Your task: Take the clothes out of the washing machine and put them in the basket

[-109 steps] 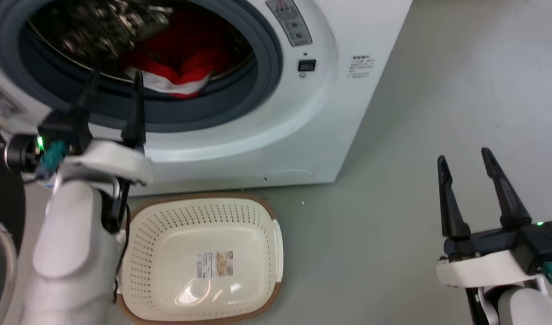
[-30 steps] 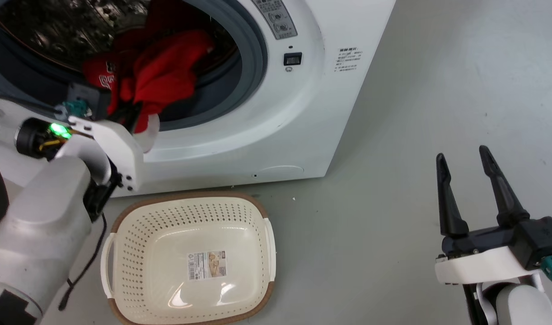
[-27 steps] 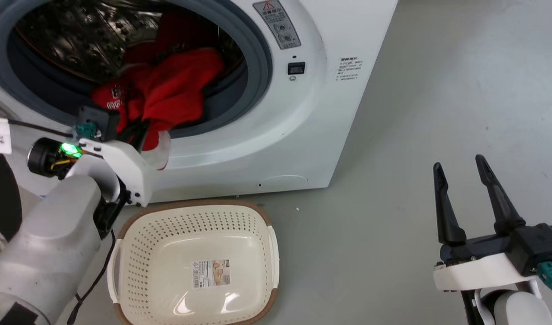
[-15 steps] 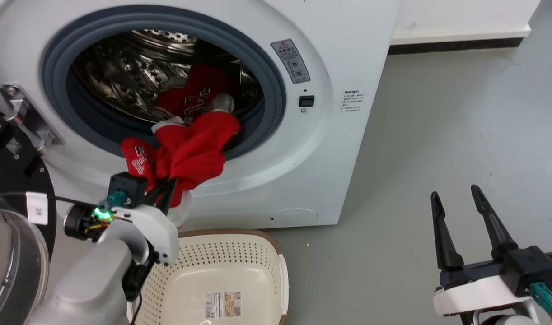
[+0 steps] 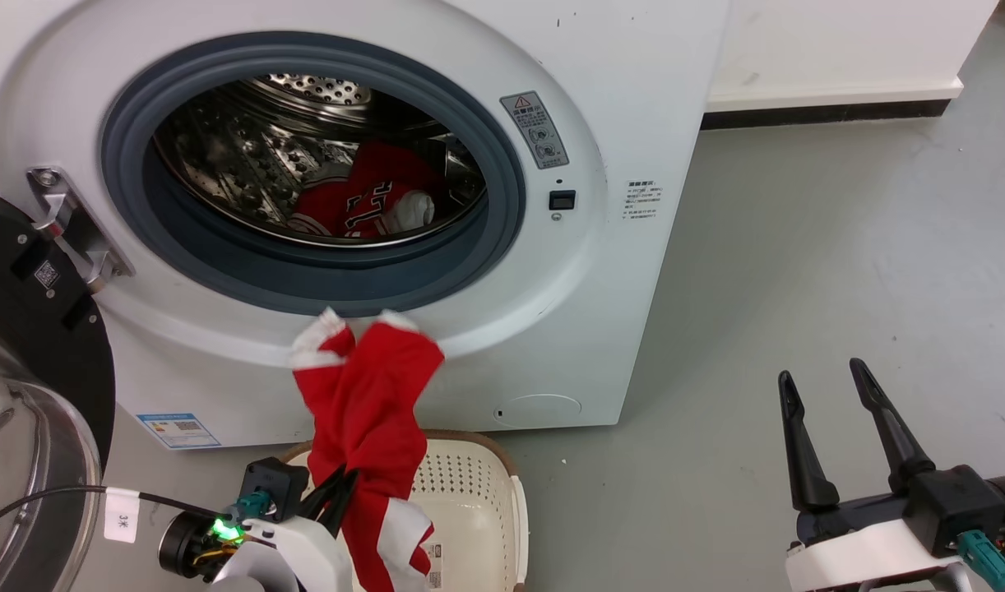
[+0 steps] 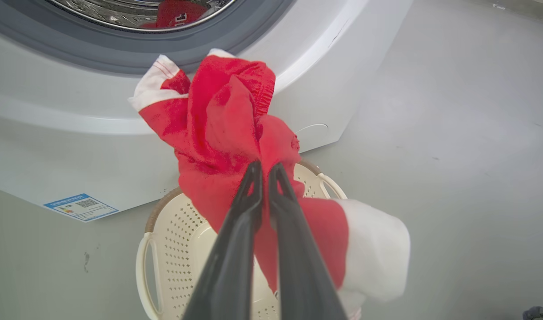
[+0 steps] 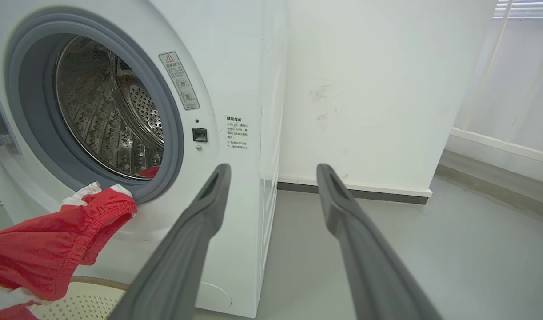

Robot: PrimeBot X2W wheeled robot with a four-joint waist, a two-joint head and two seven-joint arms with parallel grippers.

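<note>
Head view gives a task that is, in my judgement, about half done. The left gripper (image 5: pixel 334 493) has its two fingers pressed narrow together on a red garment (image 5: pixel 371 395) with white trim. This garment hangs fully outside the washing machine (image 5: pixel 634 99), in front of its lower front panel. In the left wrist view the cloth hangs above the basket (image 6: pixel 178 231), near the rim on the machine's side. The basket stands on the floor (image 5: pixel 798 247) just before the machine. Whether the cloth's lower end already touches the inside of the basket, I cannot tell.

One piece is not yet taken out: a red jersey (image 5: pixel 363 205) with white lettering lies at the lower right of the steel drum (image 5: pixel 239 156), close behind the grey gasket. If more clothes hide behind it, the pictures do not say.

The right gripper (image 5: pixel 822 372) holds nothing. Its fingers are wide apart, above the floor and well apart from the machine.

What is left, I think, is to let the held garment fall into the basket, and after that to reach into the drum again for the jersey.
</note>
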